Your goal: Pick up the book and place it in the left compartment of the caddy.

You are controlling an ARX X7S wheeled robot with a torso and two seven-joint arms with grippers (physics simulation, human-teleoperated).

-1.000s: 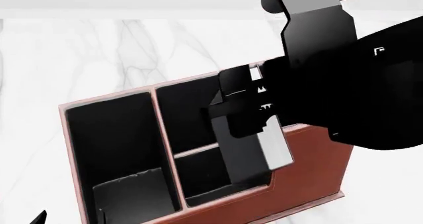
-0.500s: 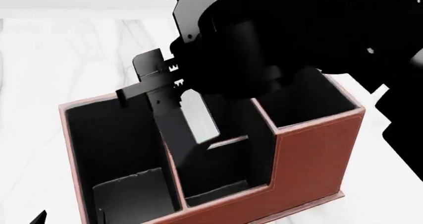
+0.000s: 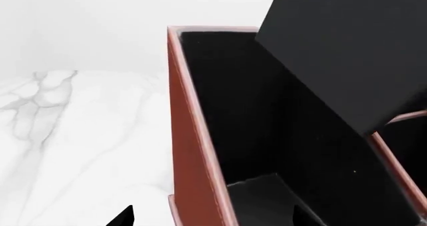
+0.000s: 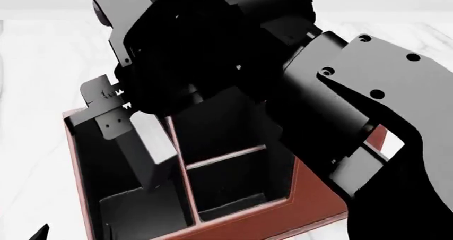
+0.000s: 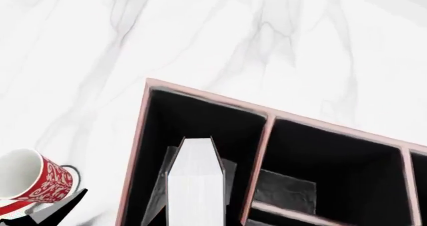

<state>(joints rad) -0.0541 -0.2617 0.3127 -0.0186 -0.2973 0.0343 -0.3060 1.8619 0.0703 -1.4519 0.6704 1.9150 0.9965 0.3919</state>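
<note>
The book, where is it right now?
In the head view, the book hangs in the right hand, above the left compartment of the caddy.

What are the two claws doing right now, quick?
Right claw: closed on the thick black book with white page edges, over the reddish-brown caddy's left compartment.
Left claw: barely in view; cannot be told.

A desk-like setting, perhaps an office or a home study, in a bare simulated room. A white, grey-veined marble counter (image 5: 80, 46) carries a reddish-brown leather-look caddy (image 4: 304, 219) with black compartments, an office-type organizer. Just beside the caddy stands a red-and-white patterned mug (image 5: 30, 183). Behind the caddy is only a plain white wall (image 3: 100, 26).
</note>
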